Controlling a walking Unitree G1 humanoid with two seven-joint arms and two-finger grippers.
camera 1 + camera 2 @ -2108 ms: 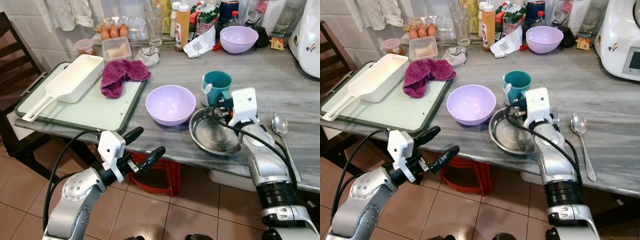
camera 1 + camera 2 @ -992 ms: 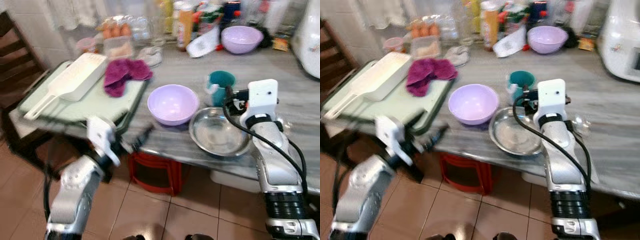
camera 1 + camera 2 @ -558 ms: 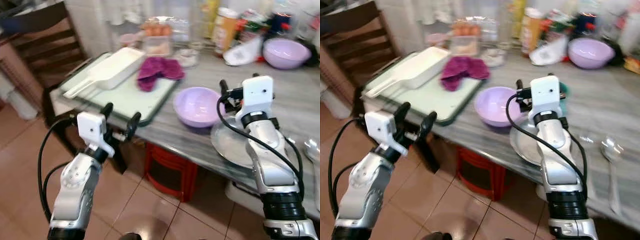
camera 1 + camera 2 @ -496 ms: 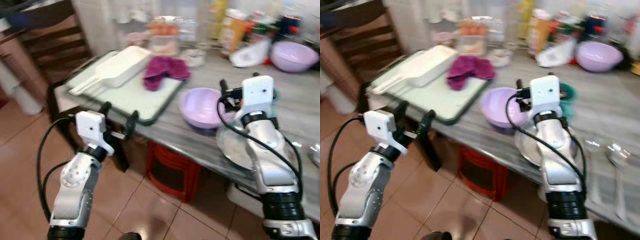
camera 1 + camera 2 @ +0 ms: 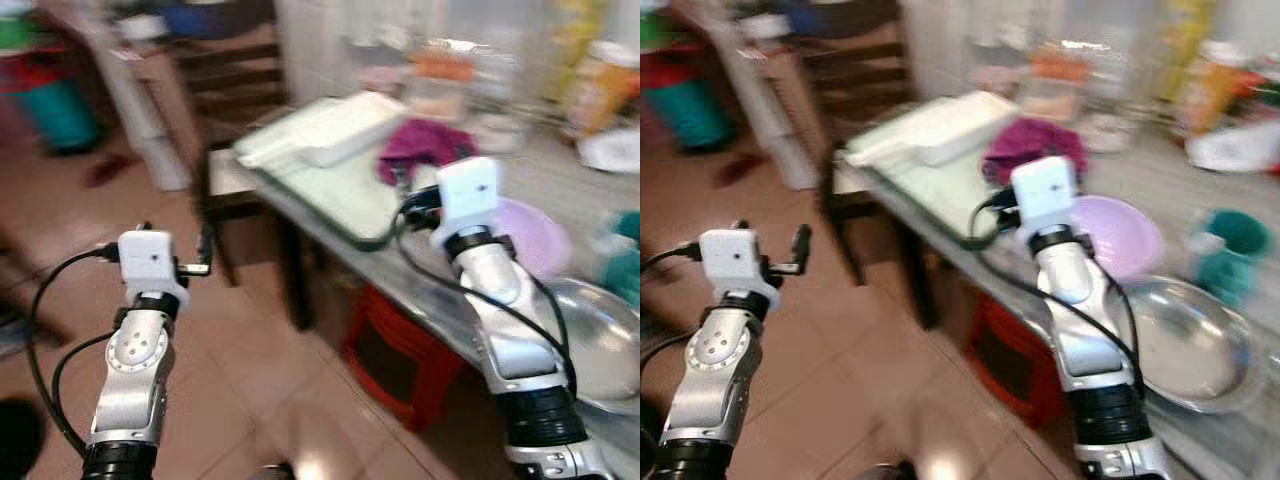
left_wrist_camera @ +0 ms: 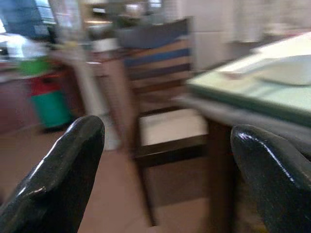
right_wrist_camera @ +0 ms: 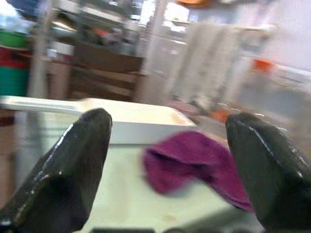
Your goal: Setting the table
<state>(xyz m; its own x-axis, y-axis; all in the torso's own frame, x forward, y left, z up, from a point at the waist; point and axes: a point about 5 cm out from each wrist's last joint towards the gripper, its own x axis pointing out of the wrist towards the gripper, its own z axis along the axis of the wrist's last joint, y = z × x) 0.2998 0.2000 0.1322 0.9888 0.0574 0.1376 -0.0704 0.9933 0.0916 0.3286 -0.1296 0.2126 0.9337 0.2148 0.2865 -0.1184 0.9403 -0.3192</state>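
Everything is blurred. A steel plate (image 5: 1195,345) lies near the marble table's front edge, with a lilac bowl (image 5: 1120,235) and a teal mug (image 5: 1230,245) behind it. My right gripper (image 7: 167,174) is open and empty, held above the table edge. It faces a purple cloth (image 7: 194,160) and a white scoop container (image 7: 141,124) on the green tray (image 5: 340,185). My left gripper (image 6: 165,179) is open and empty, held out over the floor left of the table, facing a wooden chair (image 6: 160,63).
The chair (image 5: 230,70) stands against the table's left end. A green and red bin (image 5: 50,100) is farther left on the tiled floor. A red stool (image 5: 400,340) sits under the table. Bottles and jars (image 5: 590,80) crowd the back of the table.
The camera has swung left, so the table has slid to the right of the view. My right gripper has left the steel plate. My left arm has risen and points toward the chair.
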